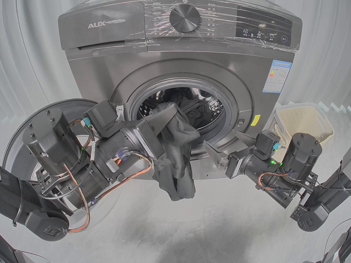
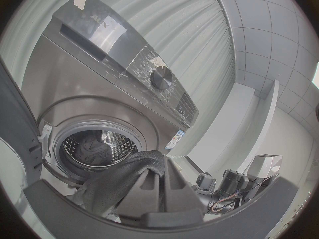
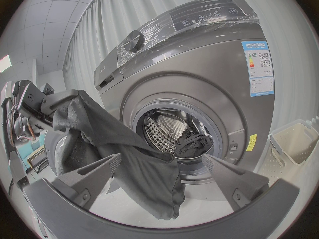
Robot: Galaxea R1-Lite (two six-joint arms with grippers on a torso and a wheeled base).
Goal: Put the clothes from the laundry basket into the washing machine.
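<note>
Overall, the room: a pale pleated curtain [image 1: 29, 55] runs behind and to both sides, a tiled ceiling [image 2: 275, 34] is overhead, and a smooth grey floor [image 1: 219, 220] lies underfoot.

Washing machine [image 1: 109, 73]: grey front-loader standing on the floor against the curtain, its control panel wrapped in clear film. Its round door [image 1: 16, 154] is swung fully open to the robot's left.

Drum [image 1: 215, 108]: perforated steel, exposed through the open porthole. Contents: a heap of dark clothes [image 1: 193, 110] lying at the bottom, towards the front.

Laundry basket [image 1: 303, 117]: cream plastic with perforated walls, on the floor just beside the machine's right front corner.

Dark garment [image 1: 177, 143]: black knit fabric, outside the drum, bunched in front of the porthole's left half, with its loose end hanging below the lower rim, clear of the floor.

Left gripper [image 1: 169, 112]: at the porthole's left edge, fingers pinched together on the upper fold of the dark garment.

Right gripper [image 1: 219, 136]: low in front of the porthole's right side, near the basket, fingers spread wide with nothing held.

Dial [image 1: 184, 18]: round, dark, centred on the panel.

Energy label [image 1: 276, 75]: blue and white, on the machine's upper right front.

Yellow sticker [image 1: 255, 120]: small, right of the porthole.
</note>
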